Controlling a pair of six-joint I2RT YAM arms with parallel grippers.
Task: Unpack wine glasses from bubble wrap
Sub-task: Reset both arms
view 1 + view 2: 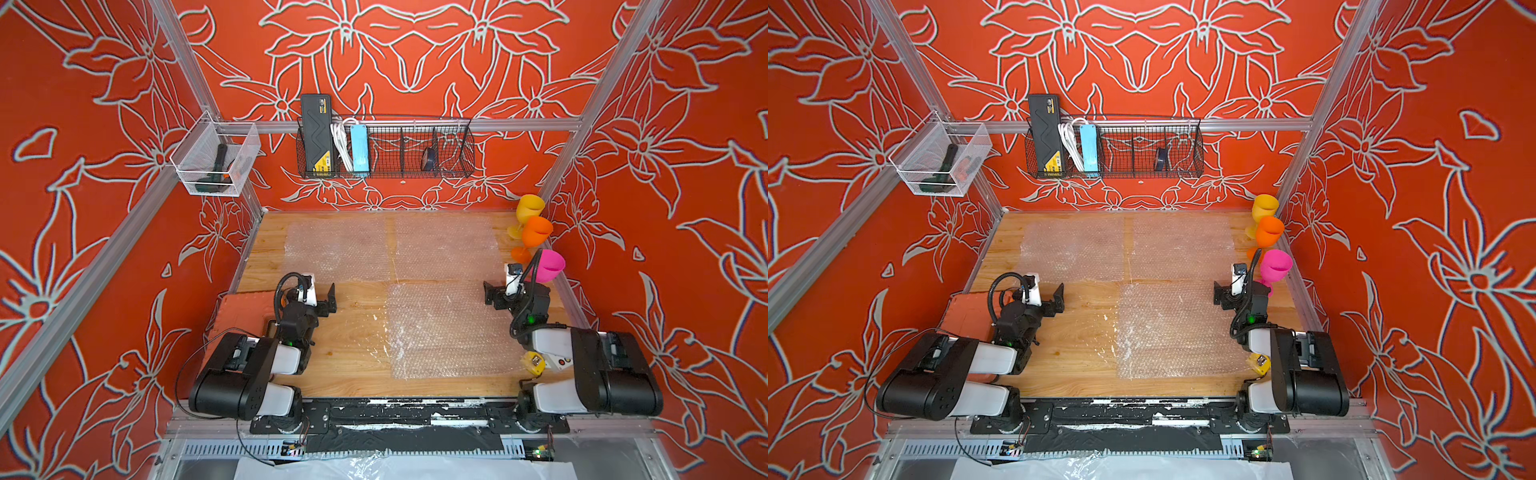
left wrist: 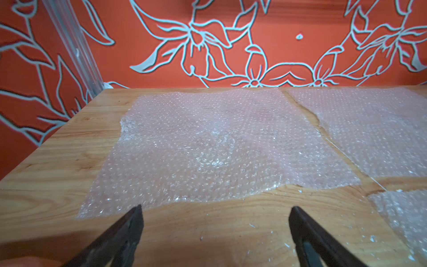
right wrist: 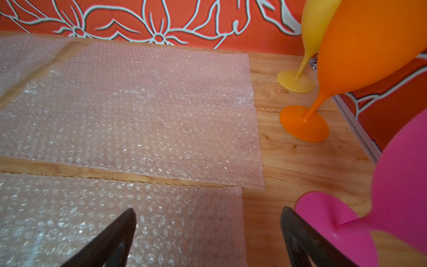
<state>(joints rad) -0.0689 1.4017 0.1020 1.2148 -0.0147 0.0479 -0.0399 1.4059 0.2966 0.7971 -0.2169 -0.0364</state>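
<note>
All three wine glasses (image 1: 1269,230) are out of their wrapping and standing upright in a line down the right edge of the table (image 1: 349,353): the yellow glass (image 1: 530,208) far back in the corner, the orange glass (image 1: 537,230) just in front of it, and the pink glass (image 1: 549,266) nearest. The bubble wrap (image 1: 1179,328) lies flat in three pieces: the far left sheet (image 1: 336,247) and the far right sheet (image 1: 446,247) side by side with a thin strip of wood between, and the near sheet (image 1: 449,328) in front of them on the right. The right gripper (image 1: 490,293) hangs over that near sheet's far right corner, jaws spread wide and empty, the pink foot just beside one finger (image 3: 300,235). Across on the left, the left gripper (image 1: 328,297) sits low over bare wood just short of the far left sheet, jaws wide apart too, nothing in them.
</note>
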